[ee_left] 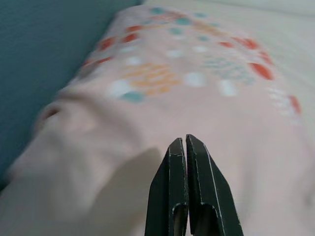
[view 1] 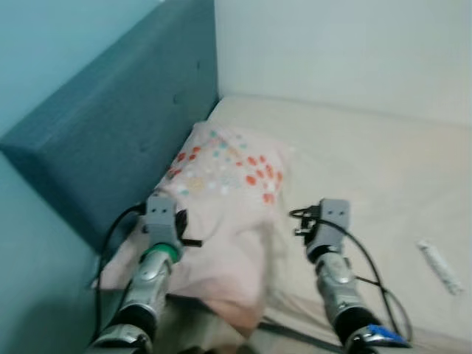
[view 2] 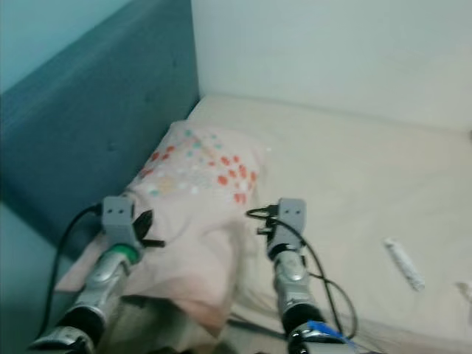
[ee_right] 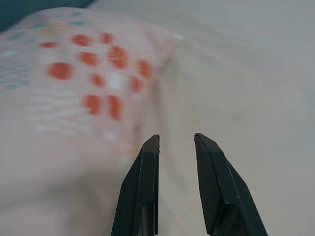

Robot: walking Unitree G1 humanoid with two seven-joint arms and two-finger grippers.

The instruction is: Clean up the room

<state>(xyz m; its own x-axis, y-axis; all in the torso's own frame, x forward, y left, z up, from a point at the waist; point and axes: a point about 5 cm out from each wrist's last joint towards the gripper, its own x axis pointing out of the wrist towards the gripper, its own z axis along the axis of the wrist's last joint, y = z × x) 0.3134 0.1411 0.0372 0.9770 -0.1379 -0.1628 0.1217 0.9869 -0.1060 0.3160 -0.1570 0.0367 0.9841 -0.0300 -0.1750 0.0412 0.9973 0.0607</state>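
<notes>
A pink pillow (view 1: 221, 192) with red, teal and white dots lies on the cream bed sheet (view 1: 369, 169), its left side against the blue headboard (view 1: 110, 125). My left gripper (ee_left: 185, 142) hovers over the pillow's near left part, its fingers shut together with no cloth seen between them. My right gripper (ee_right: 177, 140) is open by a narrow gap just off the pillow's right edge, above the sheet, holding nothing. Both silver forearms show in the left eye view, the left arm (view 1: 151, 273) over the pillow's near corner, the right arm (view 1: 335, 280) beside it.
A small white oblong object (view 1: 440, 267) lies on the sheet at the far right. A pale wall (view 1: 346, 51) runs along the bed's far side. Bare sheet spreads to the right of the pillow. Black cables trail from both wrists.
</notes>
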